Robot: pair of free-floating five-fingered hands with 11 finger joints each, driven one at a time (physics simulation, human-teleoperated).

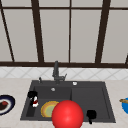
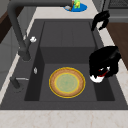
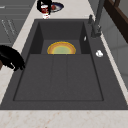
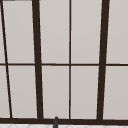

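A dark sink [image 1: 107,100] sits under a window. The left hand [image 1: 32,97] grips a small red-and-white cup [image 1: 35,103] at the basin's left edge, just left of the yellow plate [image 1: 48,109]; the right hand [image 1: 91,114] hangs open, farther off.

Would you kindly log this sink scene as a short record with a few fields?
left hand: at the basin's left edge, fingers curled round a small red and white object
right hand: in the air at the sink's front right, holding nothing
sink: dark, with a yellow-green plate in the basin
faucet: behind the basin
counter: dark plate left, blue plate right
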